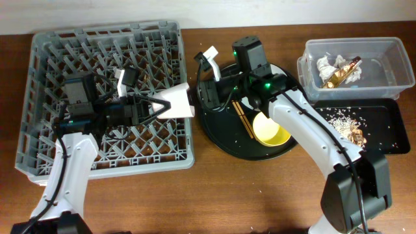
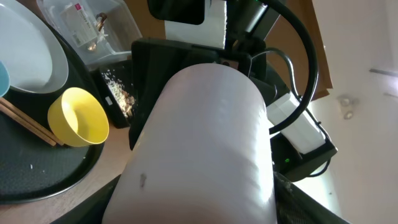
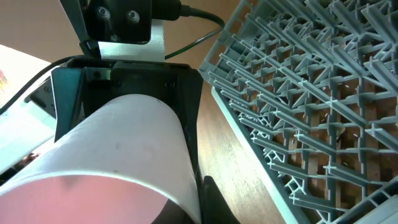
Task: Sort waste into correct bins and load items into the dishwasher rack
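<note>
Well, the pale pink cup is up in the air, lying on its side between the two arms. It sits just over the right edge of the dishwasher rack, the big grey crate on the left of the table.

The left gripper reaches over the rack and holds one end of the cup, with a finger on each side. The right gripper is at the other end. In the right wrist view its black fingers pinch the cup's rim, so it holds the cup too.

Next to the rack is the round black tray. The yellow bowl sits on it, and the two chopsticks lie just beside the bowl. The left wrist view also shows the white plate on that tray and a tiny bit of the light blue cup at the picture's edge.

Far to the right is the clear tub. The tissues and the gold wrapper are inside it. Below the tub lies the flat black tray, with brown food scraps and white crumbs on it
</note>
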`<action>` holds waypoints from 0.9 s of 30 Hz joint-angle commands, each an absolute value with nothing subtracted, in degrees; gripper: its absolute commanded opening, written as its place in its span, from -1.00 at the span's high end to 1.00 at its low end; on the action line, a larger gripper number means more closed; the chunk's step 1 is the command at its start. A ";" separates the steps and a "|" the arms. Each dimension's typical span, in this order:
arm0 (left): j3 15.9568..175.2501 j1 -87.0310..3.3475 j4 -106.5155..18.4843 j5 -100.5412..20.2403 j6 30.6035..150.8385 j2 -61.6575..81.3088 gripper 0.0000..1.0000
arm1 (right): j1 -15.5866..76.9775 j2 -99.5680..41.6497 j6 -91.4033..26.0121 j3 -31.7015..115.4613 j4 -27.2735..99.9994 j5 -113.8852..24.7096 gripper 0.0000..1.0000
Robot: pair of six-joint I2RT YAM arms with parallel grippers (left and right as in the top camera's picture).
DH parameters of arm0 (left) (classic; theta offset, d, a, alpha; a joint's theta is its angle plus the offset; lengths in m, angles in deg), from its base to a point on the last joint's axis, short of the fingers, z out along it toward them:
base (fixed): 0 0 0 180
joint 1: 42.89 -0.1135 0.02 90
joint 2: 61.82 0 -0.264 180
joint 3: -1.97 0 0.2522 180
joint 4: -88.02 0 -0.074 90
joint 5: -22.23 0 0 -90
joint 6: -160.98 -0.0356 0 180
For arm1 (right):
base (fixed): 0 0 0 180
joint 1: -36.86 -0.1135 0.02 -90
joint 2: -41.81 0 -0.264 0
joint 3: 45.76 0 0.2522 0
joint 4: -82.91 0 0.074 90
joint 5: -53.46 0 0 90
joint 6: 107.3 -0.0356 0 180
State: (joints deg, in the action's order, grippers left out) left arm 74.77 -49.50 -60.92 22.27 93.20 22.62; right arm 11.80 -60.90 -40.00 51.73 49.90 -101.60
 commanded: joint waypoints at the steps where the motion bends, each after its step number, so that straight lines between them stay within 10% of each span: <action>1: 75.45 -49.07 -63.48 16.87 97.35 22.49 0.53 | 10.99 -61.73 -39.84 51.99 49.53 -100.36 -0.37; 3: 75.45 -49.42 -67.39 15.21 97.33 22.49 0.55 | 13.16 -61.73 -39.89 51.99 49.49 -100.18 -0.99; 8: 75.82 -50.51 -64.62 -6.84 96.15 20.28 0.53 | 24.63 -61.41 -30.36 52.08 31.37 -82.56 -0.97; 15: 88.15 -31.34 -25.78 -64.94 84.13 17.22 0.54 | 25.68 -60.90 -25.50 52.56 19.02 -64.47 -0.99; 27: 87.89 -21.83 -28.70 -70.86 84.11 34.32 0.55 | 25.64 -60.90 -24.59 52.56 15.92 -63.20 -0.95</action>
